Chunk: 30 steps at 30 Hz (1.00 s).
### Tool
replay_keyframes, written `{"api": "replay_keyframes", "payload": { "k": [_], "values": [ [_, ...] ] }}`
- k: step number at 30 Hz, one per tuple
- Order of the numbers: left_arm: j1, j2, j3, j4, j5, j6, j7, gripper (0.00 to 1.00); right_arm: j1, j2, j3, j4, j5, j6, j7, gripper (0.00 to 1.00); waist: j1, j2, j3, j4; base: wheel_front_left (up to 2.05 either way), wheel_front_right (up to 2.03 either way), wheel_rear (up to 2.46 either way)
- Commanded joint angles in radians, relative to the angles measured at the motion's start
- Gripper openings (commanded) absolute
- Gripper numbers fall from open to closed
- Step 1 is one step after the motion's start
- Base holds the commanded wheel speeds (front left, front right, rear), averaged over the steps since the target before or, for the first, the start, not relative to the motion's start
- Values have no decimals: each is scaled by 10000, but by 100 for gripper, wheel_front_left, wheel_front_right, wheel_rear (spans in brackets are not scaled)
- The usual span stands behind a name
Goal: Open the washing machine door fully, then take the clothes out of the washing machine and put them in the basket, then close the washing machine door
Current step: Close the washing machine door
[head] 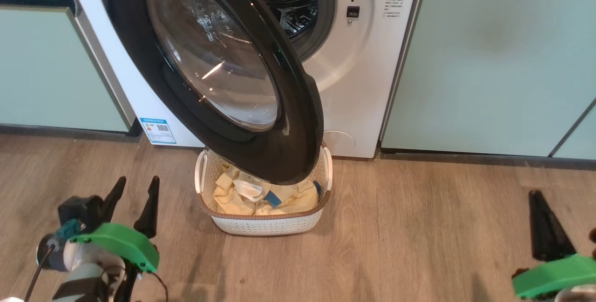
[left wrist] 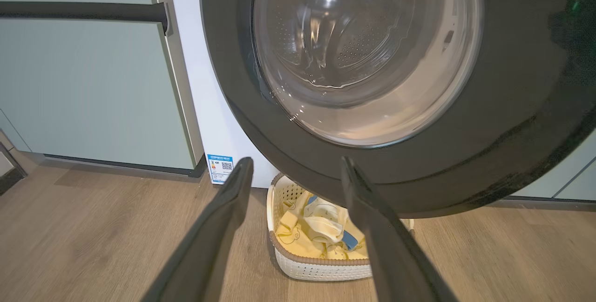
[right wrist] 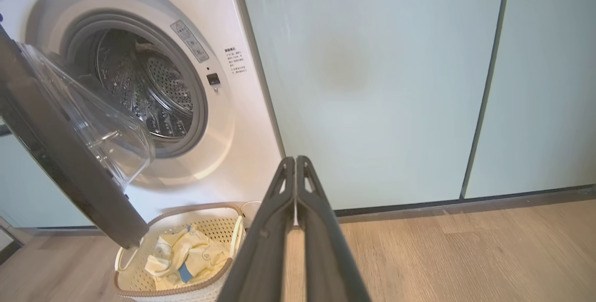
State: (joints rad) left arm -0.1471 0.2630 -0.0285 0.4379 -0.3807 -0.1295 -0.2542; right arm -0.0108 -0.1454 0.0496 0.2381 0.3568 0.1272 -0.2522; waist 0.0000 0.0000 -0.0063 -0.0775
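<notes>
Head view: one basket (head: 265, 225) of clothes (head: 233, 202), left claw (head: 138, 182) apart, right claw (head: 535, 197) together.

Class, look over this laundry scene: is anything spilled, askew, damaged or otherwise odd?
Nothing spilled or broken. The clothes lie inside the basket. The washing machine door stands open over it. A faint dark smudge marks the cabinet right of the washing machine.

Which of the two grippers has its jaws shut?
The right gripper: its long dark jaws press together, while the left gripper has its jaws spread wide apart.
</notes>
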Motion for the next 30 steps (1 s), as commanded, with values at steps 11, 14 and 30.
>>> {"api": "replay_keyframes", "payload": {
  "k": [11,14,30],
  "values": [
    [-626,-94,550,-172,452,-11,-76,100,-1944,-314,-76,-1996,513,35,-96,0,0,0,51,678,0,0,0],
    [-639,-149,553,-151,498,-11,-76,100,-2263,-276,6,-2294,637,35,-96,0,0,0,61,833,0,0,0],
    [-717,-424,240,17,617,-11,-76,100,-4677,183,3736,-2820,989,35,-96,0,0,0,-39,2057,0,0,0]
  ]
}}
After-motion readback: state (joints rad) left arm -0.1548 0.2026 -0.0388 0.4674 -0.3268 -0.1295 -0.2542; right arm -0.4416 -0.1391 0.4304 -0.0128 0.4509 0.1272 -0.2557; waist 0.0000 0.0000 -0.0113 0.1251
